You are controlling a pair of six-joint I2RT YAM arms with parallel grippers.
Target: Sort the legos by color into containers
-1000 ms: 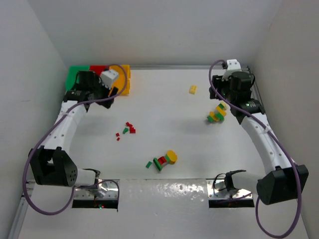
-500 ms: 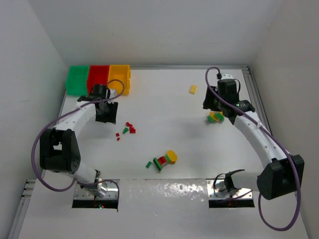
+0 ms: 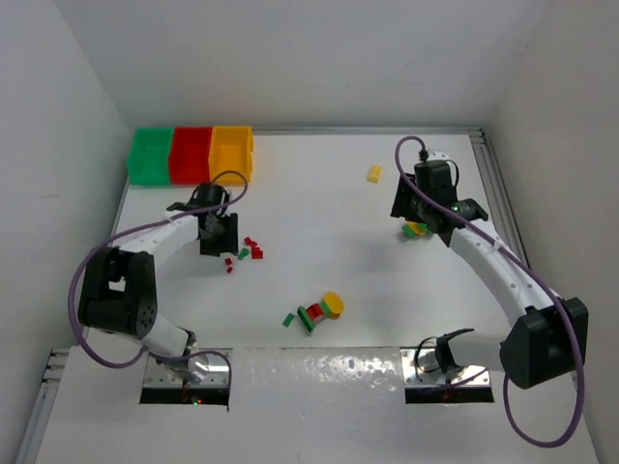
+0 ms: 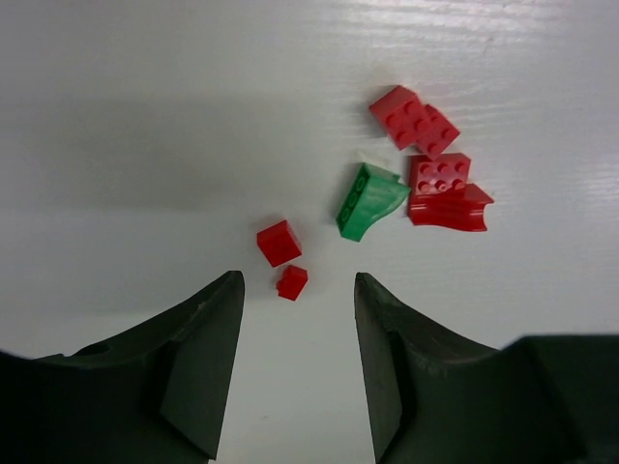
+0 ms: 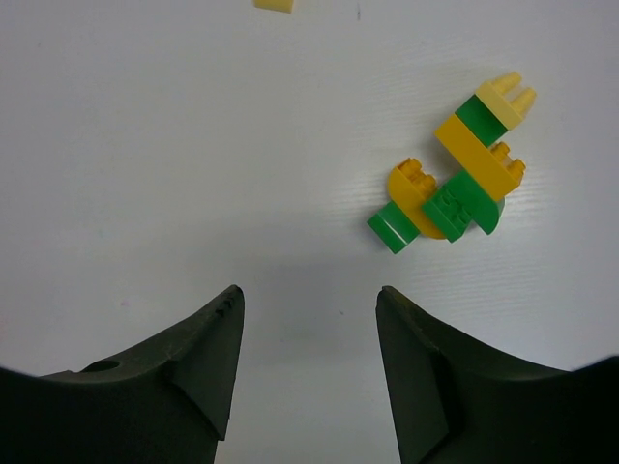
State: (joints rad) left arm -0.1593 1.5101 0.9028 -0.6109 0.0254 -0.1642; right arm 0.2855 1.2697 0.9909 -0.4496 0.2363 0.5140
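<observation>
Three joined containers stand at the back left: green [image 3: 150,155], red [image 3: 191,153], yellow [image 3: 232,153]. My left gripper [image 3: 219,234] [image 4: 298,285] is open just left of a scatter of red legos [image 3: 250,249]. A tiny red brick [image 4: 291,281] lies level with its fingertips and another [image 4: 279,242] sits just beyond. Farther out lie a green curved piece [image 4: 368,200] and more red bricks [image 4: 440,174]. My right gripper [image 3: 411,208] [image 5: 309,295] is open over bare table, with a joined green and yellow lego cluster [image 5: 455,188] [image 3: 418,229] ahead to the right.
A single yellow brick [image 3: 373,174] lies at the back, left of the right arm. A mixed group of yellow, red and green pieces [image 3: 319,309] sits near the middle front. White walls close in the table on the left, back and right.
My left arm has swung from the containers down to the red scatter, and its jaws have narrowed. My right arm has shifted left and nearer, beside the green and yellow cluster.
</observation>
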